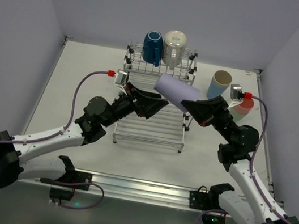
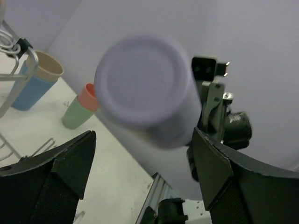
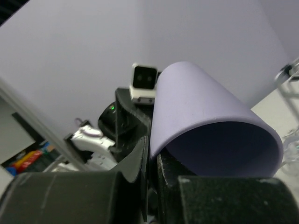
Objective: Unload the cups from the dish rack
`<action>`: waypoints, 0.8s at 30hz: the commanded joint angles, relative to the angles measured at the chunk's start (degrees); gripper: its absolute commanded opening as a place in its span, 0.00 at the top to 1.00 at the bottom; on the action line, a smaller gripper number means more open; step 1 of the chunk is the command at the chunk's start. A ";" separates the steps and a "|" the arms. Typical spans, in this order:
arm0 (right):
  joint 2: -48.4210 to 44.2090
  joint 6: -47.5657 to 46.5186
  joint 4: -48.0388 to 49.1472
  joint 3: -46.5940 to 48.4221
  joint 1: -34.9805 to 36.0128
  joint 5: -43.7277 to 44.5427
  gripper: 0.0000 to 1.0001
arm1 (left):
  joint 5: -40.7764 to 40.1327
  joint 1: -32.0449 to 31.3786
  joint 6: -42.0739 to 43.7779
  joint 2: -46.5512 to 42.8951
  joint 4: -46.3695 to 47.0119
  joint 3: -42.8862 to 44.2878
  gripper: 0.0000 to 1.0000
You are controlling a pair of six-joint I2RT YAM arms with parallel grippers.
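Note:
A lavender cup (image 1: 176, 92) hangs tilted on its side above the dish rack (image 1: 149, 128). My right gripper (image 1: 194, 107) is shut on its rim, one finger inside the mouth and one outside (image 3: 140, 161); the cup fills the right wrist view (image 3: 205, 107). My left gripper (image 1: 152, 104) is open just below the cup's closed base (image 2: 145, 88), its fingers (image 2: 70, 163) spread wide on either side without touching. A dark-blue mug (image 1: 152, 46) and a clear glass mug (image 1: 173, 48) sit on the rack's raised back tier.
Right of the rack stand a tan cup nested in a light blue one (image 1: 219, 84) and a pink cup nested in a green one (image 1: 244, 108); both stacks show in the left wrist view (image 2: 32, 79) (image 2: 77, 112). Walls close the sides and back.

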 commanded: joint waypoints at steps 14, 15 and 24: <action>16.54 -57.69 -92.26 66.07 -14.62 28.52 1.00 | -15.27 -0.48 23.95 -20.78 -48.23 5.77 0.00; 18.48 -59.44 -93.85 68.02 -15.07 28.61 1.00 | -17.45 -0.39 24.56 -21.31 -49.73 6.21 0.00; 44.93 -66.92 -115.47 99.30 -16.65 34.93 1.00 | -23.36 -0.39 26.85 -18.60 -57.21 7.71 0.00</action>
